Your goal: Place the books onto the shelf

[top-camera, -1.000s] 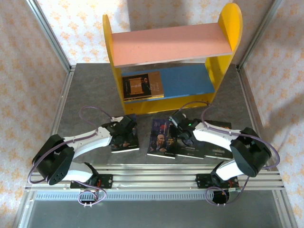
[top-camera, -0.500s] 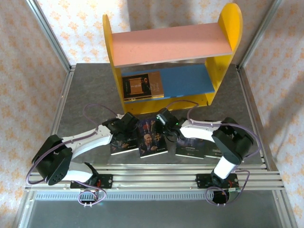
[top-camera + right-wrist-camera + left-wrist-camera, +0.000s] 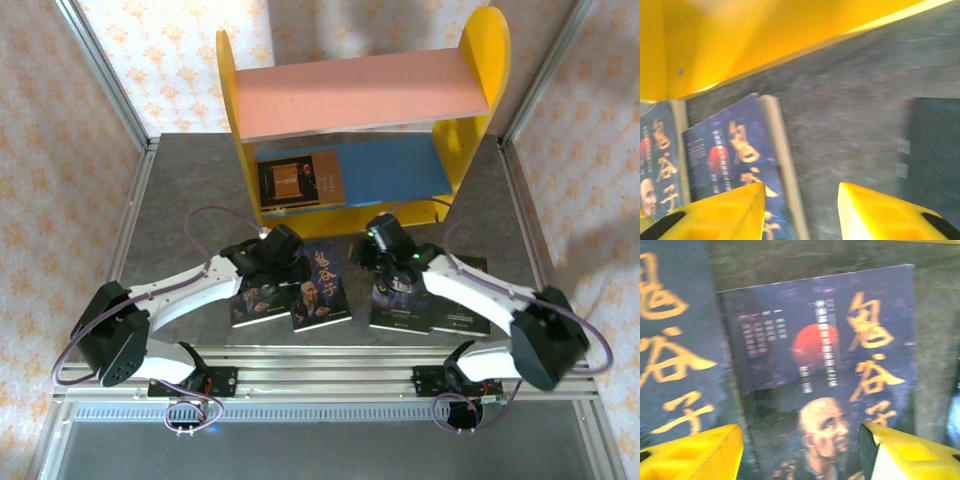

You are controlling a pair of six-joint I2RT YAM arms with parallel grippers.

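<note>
Right gripper (image 3: 385,240) pulled back toward shelf (image 3: 360,95), spread and empty, after sliding face-cover book (image 3: 320,290) left. Left gripper (image 3: 800,440) hung spread over it, likely for pickup. Tan book (image 3: 300,182) lay on shelf's lower board.

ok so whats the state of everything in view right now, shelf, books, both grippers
shelf: upright, holding one book
tan book: lying flat at the left end of the blue lower board
four dark books: lying flat on the table, not yet shelved
left gripper: open, over a dark book, gripping nothing
right gripper: open, holding nothing
</note>
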